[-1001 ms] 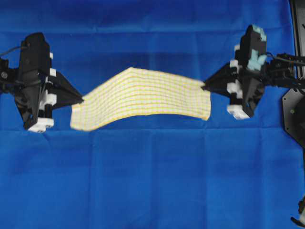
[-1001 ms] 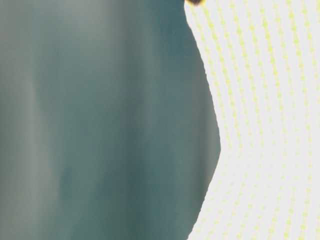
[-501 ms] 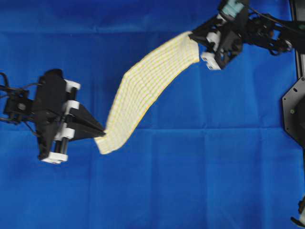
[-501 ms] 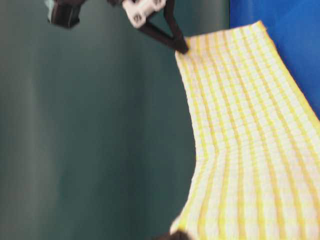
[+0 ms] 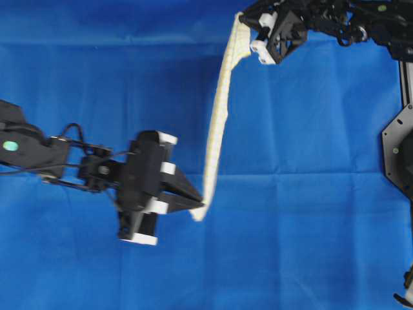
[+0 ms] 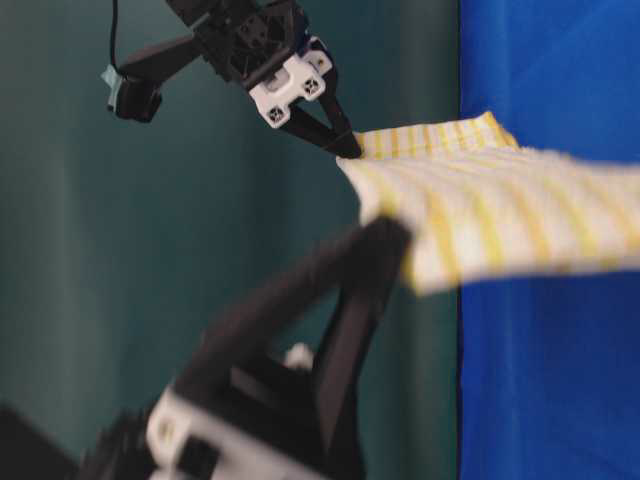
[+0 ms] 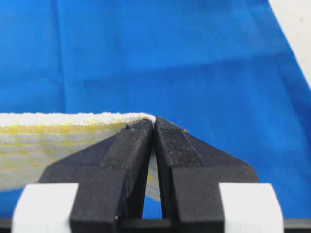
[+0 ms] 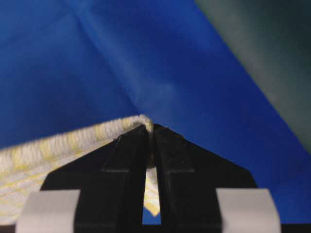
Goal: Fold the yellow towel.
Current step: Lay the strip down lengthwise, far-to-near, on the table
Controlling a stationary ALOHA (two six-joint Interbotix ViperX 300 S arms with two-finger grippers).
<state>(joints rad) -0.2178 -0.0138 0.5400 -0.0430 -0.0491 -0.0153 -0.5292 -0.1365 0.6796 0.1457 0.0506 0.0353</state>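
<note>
Nearest to me, the left gripper (image 5: 199,205) pinches one end of the yellow towel (image 5: 219,123), its two black fingers (image 7: 127,145) pressed together with the cloth's corner caught between them. In the left wrist view the towel's hemmed edge runs level from that pinch off to one side, with the blue table covering (image 5: 310,213) beyond it.

From the left gripper the towel stretches away as a narrow band, seen almost edge-on from overhead, lifted clear of the blue table covering. Its long edges run close together, nearly straight, with a slight bend toward the far end.

At the far end of the towel the right gripper (image 5: 244,20) is clamped on the other corner, fingers (image 8: 129,148) closed with the hem folded over their tips. In the table-level view that gripper (image 6: 346,150) holds the cloth (image 6: 500,215) high against a dark green backdrop (image 6: 100,250).

On either side of the towel the blue covering lies flat, with faint crease lines, and the broad stretch beyond the towel's right-hand edge reaches to a black mount (image 5: 397,152) at the table's side.
</note>
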